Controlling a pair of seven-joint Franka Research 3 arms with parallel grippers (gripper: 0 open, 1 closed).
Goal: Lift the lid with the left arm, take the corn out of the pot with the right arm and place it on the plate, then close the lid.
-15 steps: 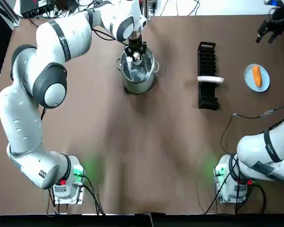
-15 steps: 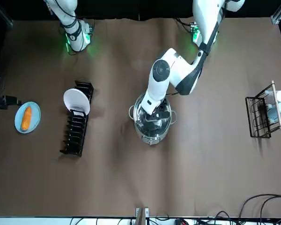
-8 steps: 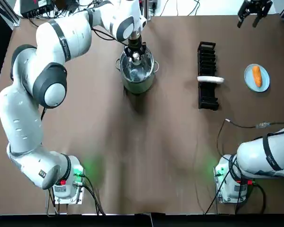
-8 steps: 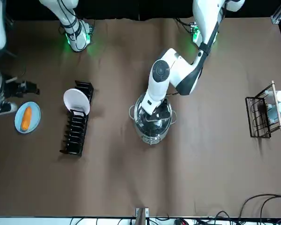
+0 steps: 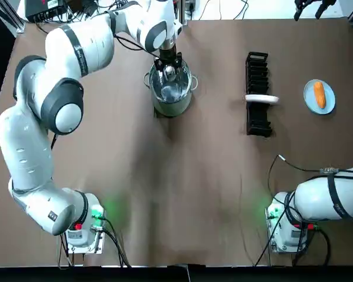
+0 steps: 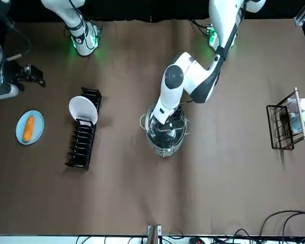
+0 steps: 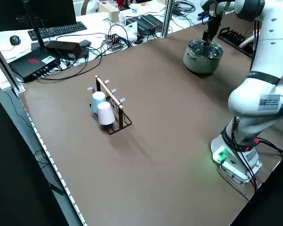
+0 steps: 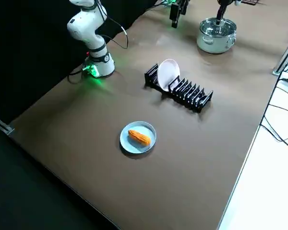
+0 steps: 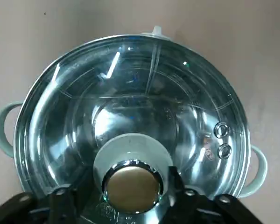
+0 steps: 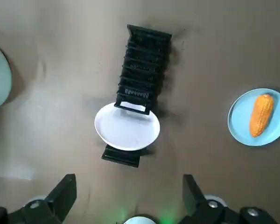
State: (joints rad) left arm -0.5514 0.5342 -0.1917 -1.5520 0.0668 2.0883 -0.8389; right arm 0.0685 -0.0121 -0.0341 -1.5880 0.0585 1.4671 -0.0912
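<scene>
The steel pot (image 5: pixel 171 88) stands at the far middle of the table with its glass lid (image 9: pixel 130 121) seated on it. My left gripper (image 5: pixel 169 68) is down over the lid, its fingers (image 9: pixel 63 196) shut on either side of the lid's knob (image 9: pixel 132 184). The corn (image 5: pixel 320 94) lies on the blue plate (image 5: pixel 310 101) at the far right, as the right wrist view also shows with the corn (image 10: pixel 261 114) in it. My right gripper (image 6: pixel 25 76) hangs open and empty, high above the table beyond the plate.
A black dish rack (image 5: pixel 257 100) holding one white plate (image 5: pixel 262 98) stands between pot and blue plate. A wire rack with cups (image 6: pixel 287 122) sits on the robot's left side of the table. Cables and equipment lie past the far edge.
My right gripper has drawn away from the blue plate and risen, leaving the corn there. The left gripper has stayed on the lid's knob over the pot.
</scene>
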